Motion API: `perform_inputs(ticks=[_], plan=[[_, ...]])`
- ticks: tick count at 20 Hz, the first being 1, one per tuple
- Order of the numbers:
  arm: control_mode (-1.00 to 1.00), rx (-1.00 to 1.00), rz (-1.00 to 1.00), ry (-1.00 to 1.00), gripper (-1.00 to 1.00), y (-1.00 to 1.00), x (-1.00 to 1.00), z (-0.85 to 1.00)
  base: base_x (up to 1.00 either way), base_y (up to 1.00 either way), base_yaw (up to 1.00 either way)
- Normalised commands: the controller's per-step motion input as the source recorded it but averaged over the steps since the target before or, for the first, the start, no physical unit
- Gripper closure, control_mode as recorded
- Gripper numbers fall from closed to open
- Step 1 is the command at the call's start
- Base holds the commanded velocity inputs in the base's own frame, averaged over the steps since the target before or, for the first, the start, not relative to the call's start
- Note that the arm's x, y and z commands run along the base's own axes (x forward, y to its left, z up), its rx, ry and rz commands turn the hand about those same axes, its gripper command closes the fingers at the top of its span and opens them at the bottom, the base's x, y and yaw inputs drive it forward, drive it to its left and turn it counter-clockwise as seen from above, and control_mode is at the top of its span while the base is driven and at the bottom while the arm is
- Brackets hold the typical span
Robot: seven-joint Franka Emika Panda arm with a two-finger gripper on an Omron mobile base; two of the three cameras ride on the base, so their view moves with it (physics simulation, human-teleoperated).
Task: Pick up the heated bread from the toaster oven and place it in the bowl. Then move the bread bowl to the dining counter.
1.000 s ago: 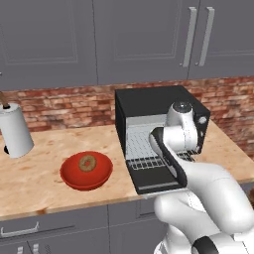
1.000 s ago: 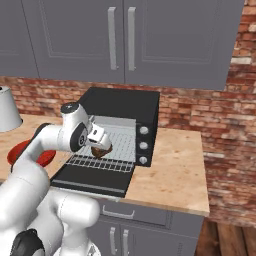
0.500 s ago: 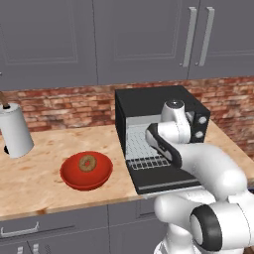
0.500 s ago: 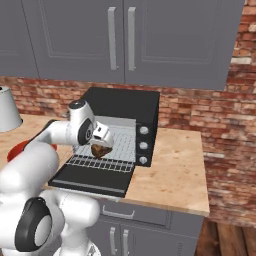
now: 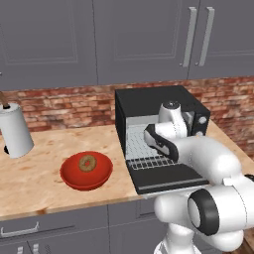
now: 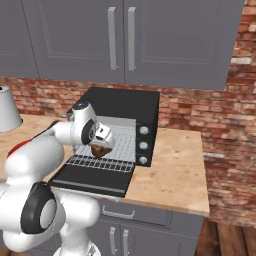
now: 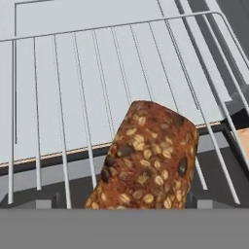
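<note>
The black toaster oven (image 5: 149, 101) (image 6: 125, 102) stands on the counter with its door (image 5: 166, 178) dropped flat. The heated bread (image 7: 146, 155) (image 6: 101, 150), a dark brown seeded chunk, lies at the front of the wire rack (image 7: 73, 97). My gripper (image 6: 103, 144) reaches into the oven mouth right over the bread, jaws open wide with the chunk close between them and no grip showing. In the left base view my forearm hides the fingers. The red bowl (image 5: 69, 176) sits left of the oven with a tan bagel (image 5: 88, 162) inside. The dining counter is out of view.
A white paper towel roll (image 5: 15, 131) (image 6: 7, 110) stands at the far left by the brick wall. Grey cabinets hang low above the oven. Bare wood counter (image 6: 175, 165) lies to the right of the oven, ending at a brick side wall.
My hand has pushed further into the oven mouth and down onto the bread. The bread stays on the rack and the jaws stay open.
</note>
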Motion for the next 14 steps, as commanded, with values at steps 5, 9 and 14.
perform_inputs(ticks=[5,9,14], plan=[[-1.0,0.0,-0.05,0.0,-1.0,0.0,-0.01,-0.37,0.0,0.0,0.0],[-1.0,0.04,-0.08,0.0,1.0,0.0,0.0,-0.23,0.0,0.0,0.0],[-1.0,0.0,0.01,0.0,1.0,0.0,-0.23,0.0,0.0,0.0,0.0]])
